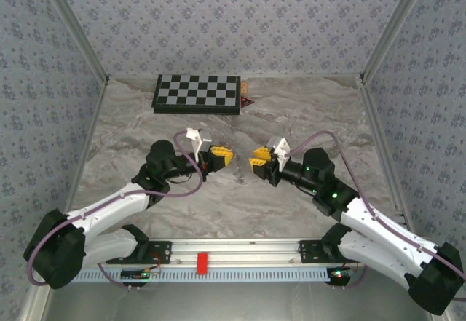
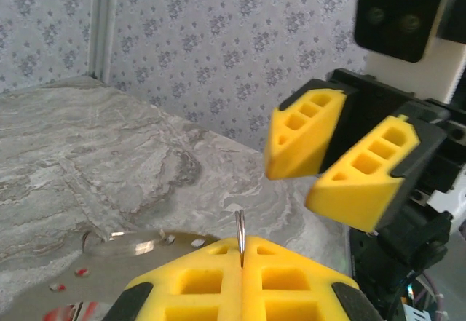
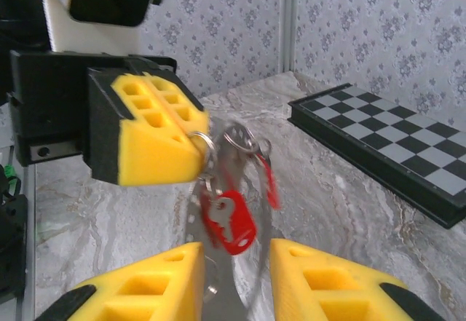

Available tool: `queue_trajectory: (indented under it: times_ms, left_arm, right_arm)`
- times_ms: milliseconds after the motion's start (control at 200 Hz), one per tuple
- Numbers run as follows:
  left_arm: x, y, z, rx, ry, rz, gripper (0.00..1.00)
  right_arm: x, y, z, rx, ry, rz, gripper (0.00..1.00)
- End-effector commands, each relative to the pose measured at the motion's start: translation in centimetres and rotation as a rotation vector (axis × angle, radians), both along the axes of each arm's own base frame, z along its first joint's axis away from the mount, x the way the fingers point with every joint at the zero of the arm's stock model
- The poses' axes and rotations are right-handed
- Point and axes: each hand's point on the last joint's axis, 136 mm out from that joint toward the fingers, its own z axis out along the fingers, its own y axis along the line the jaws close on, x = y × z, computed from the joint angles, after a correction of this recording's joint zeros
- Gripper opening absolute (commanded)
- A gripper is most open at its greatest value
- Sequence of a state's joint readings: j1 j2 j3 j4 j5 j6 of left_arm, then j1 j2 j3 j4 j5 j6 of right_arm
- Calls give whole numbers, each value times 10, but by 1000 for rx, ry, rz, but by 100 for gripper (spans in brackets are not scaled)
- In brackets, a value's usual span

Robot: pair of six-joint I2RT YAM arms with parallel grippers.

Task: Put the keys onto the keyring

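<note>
**A:** Where was the thin, pale silvery-grey wire keyring [image 2: 239, 235]?

**B:** It was clamped in the yellow-tipped left gripper [image 1: 226, 156], whose jaws were pressed together on it. In the left wrist view it stood edge-on at bottom centre.

**A:** And the small red-headed keys [image 3: 227, 223]?

**B:** In the right wrist view they dangled at centre frame, just below the left gripper's tips. One was sharp, the other blurred.

**A:** The right gripper [image 1: 255, 159]?

**B:** Its jaws stood apart, facing the left one mid-frame in the top view, over the grey marbled table [image 1: 291, 117]. A black-and-white chequered board [image 1: 196, 93] lay at upper centre.
</note>
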State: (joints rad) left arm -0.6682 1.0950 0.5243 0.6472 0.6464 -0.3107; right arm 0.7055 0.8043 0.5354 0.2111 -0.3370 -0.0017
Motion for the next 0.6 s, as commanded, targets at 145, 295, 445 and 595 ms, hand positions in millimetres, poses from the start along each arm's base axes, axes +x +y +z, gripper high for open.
queue_trajectory:
  times_ms: [145, 295, 445, 595]
  left_arm:
    - [-13, -7, 33, -35, -75, -111, 0]
    - [-13, -10, 34, -31, -62, -128, 0]
    - [-11, -12, 34, -34, -54, -134, 0]
    - [-12, -14, 34, -38, -46, -151, 0]
  right_arm:
    - [4, 9, 4, 15, 13, 71, 34]
    - [5, 17, 3, 12, 9, 108, 39]
    - [4, 23, 6, 45, 1, 147, 41]
    - [6, 30, 4, 60, 17, 171, 41]
